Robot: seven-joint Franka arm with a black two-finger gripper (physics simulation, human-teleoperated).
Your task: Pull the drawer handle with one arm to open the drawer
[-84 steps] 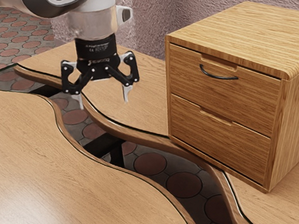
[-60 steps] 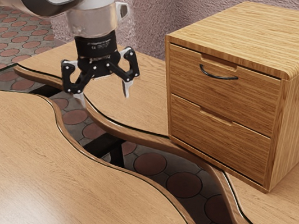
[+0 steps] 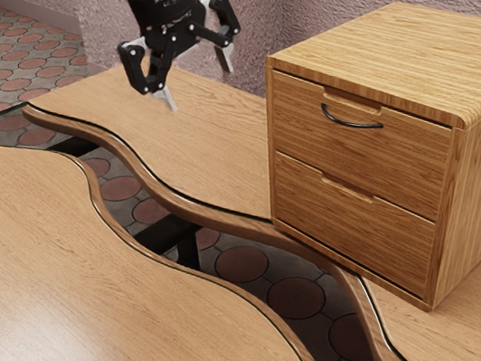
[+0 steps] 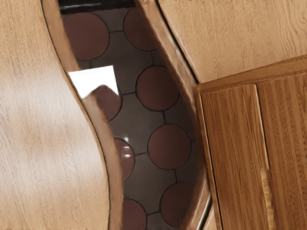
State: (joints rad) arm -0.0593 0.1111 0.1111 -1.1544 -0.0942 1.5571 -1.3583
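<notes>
1. Two fingers of my gripper (image 3: 199, 82) stood wide apart in the exterior view, holding nothing, above the table (image 3: 182, 144) and well toward that view's left of the cabinet (image 3: 425, 54).
2. Its top drawer (image 3: 390, 158) sat shut, and the handle (image 3: 350, 121) was untouched.
3. Wrist view: the cabinet stood just beside a curved gap in the table, with tiled floor (image 4: 158, 139) showing through.

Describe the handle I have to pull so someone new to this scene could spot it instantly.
Find the wooden cabinet at the exterior view's right, with two stacked drawers on its front. On the upper drawer, near its top edge, sits the handle: a thin dark curved bar. The lower drawer shows only a wooden lip, no dark bar.
</notes>
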